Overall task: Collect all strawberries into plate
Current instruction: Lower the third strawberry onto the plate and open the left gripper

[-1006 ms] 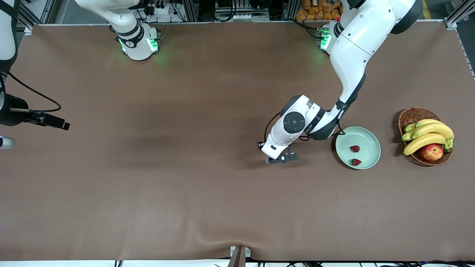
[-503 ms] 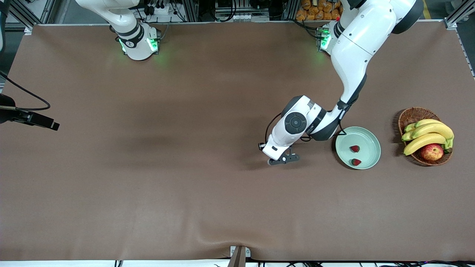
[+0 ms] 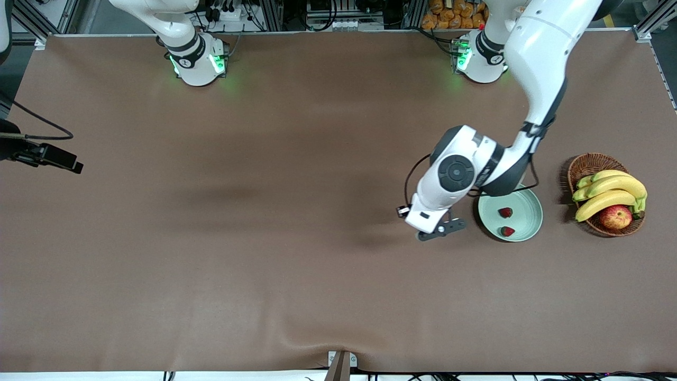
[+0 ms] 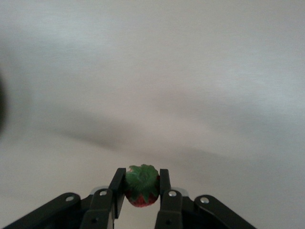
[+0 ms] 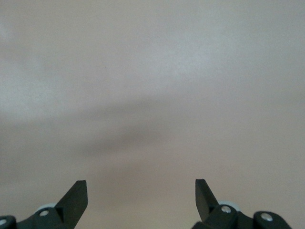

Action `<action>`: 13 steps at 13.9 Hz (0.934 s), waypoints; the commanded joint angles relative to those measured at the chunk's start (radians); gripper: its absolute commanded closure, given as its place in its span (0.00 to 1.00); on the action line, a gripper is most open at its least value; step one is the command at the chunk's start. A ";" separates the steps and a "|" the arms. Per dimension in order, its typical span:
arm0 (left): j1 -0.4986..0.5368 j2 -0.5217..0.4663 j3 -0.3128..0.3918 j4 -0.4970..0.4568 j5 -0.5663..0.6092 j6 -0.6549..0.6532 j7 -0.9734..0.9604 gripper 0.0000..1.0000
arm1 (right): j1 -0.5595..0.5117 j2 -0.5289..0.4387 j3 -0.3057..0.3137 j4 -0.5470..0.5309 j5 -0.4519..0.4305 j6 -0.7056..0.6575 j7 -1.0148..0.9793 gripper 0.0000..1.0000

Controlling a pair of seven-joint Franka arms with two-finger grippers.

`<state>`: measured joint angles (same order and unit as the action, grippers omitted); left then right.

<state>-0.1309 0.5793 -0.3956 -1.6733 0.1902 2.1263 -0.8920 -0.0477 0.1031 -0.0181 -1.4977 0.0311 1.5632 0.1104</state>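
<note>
High front view — two wrist close-ups

Robotics lab: aluminium framing [image 3: 271, 13], cabling [image 3: 225, 9].

Glossy white arms with black joints, green-lit bases, black cables.

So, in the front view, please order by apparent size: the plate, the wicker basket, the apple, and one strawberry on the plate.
Largest to smallest:
1. wicker basket, about equal to the plate; fruit hides part of the basket, so I do not rank these two.
2. apple
3. strawberry, far the smallest.
</note>
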 commanded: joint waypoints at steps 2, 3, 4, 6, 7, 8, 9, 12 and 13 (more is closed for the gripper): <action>0.045 -0.019 -0.008 -0.036 0.018 -0.132 -0.027 1.00 | -0.023 -0.143 0.035 -0.193 -0.033 0.087 0.008 0.00; 0.063 -0.024 -0.009 -0.037 0.020 -0.166 -0.016 1.00 | -0.024 -0.135 0.033 -0.162 -0.036 0.077 0.006 0.00; 0.077 -0.026 -0.008 -0.037 0.021 -0.184 -0.013 1.00 | -0.032 -0.128 0.032 -0.139 -0.036 0.058 0.005 0.00; 0.108 -0.027 -0.005 -0.072 0.070 -0.187 -0.002 1.00 | -0.035 -0.109 0.030 -0.105 -0.037 0.049 0.003 0.00; 0.143 -0.035 -0.009 -0.097 0.130 -0.187 0.004 1.00 | -0.031 -0.102 0.030 -0.102 -0.039 0.052 0.002 0.00; 0.187 -0.039 -0.014 -0.112 0.152 -0.186 0.010 1.00 | -0.028 -0.098 0.030 -0.090 -0.039 0.054 0.002 0.00; 0.232 -0.039 -0.015 -0.112 0.150 -0.178 0.056 1.00 | -0.028 -0.089 0.030 -0.073 -0.039 0.052 0.000 0.00; 0.358 -0.032 -0.041 -0.111 0.144 -0.172 0.201 1.00 | -0.012 -0.088 0.033 -0.050 -0.039 0.058 0.003 0.00; 0.373 -0.032 -0.042 -0.111 0.146 -0.170 0.223 1.00 | -0.008 -0.088 0.033 -0.047 -0.039 0.058 0.003 0.00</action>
<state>0.1964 0.5733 -0.4087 -1.7562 0.3202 1.9481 -0.7079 -0.0584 0.0015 0.0024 -1.5808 0.0153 1.6280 0.1100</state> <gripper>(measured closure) 0.674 0.000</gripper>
